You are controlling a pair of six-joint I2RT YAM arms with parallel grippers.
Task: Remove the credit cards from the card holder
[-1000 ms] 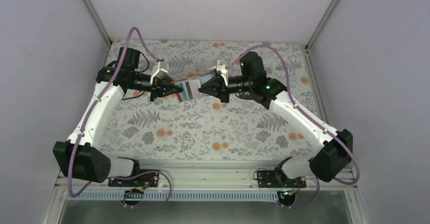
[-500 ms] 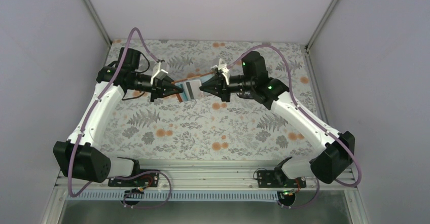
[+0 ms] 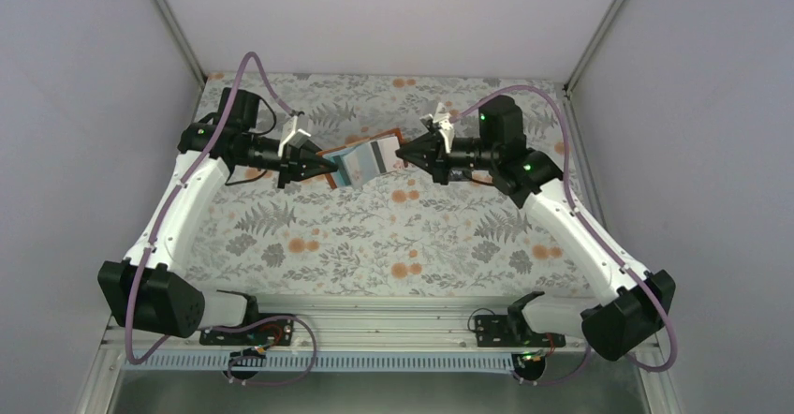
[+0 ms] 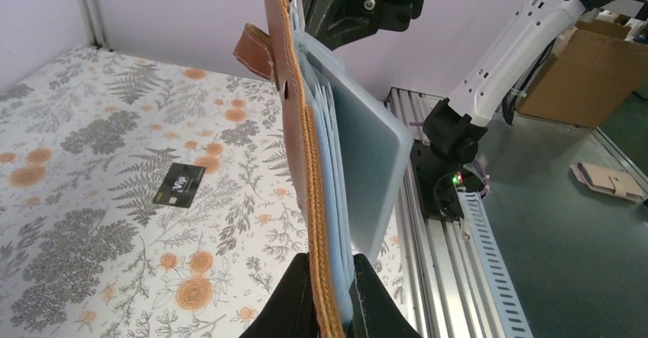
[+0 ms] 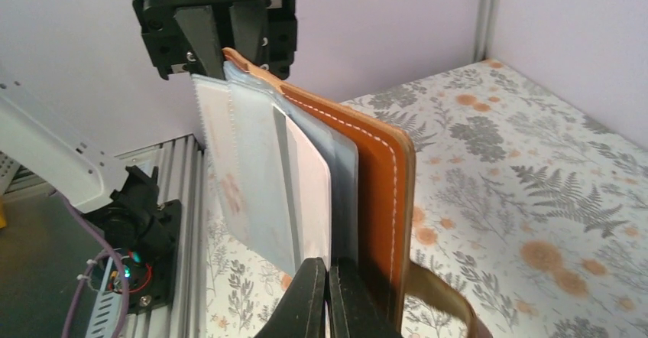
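The card holder (image 3: 348, 164), rust-brown outside and pale blue-grey inside, hangs in the air between the two arms, above the table. My left gripper (image 3: 321, 163) is shut on its left edge; in the left wrist view the fingers (image 4: 330, 281) pinch the brown leather (image 4: 294, 124) and its pale pockets. My right gripper (image 3: 403, 153) is shut on the end of a pale pink card (image 5: 309, 177) with a grey stripe, which sticks well out of the holder (image 5: 382, 177). A black card (image 4: 178, 184) lies flat on the table. No teal card shows.
The floral table cover (image 3: 393, 236) runs under both arms. White walls stand at the left, the back and the right. The arm bases and an aluminium rail (image 3: 393, 325) line the near edge. The holder's brown closing tab (image 5: 435, 296) hangs loose.
My right gripper has drawn back to the right, sliding the pale pink card further out of the holder. The left gripper and the holder have stayed nearly still.
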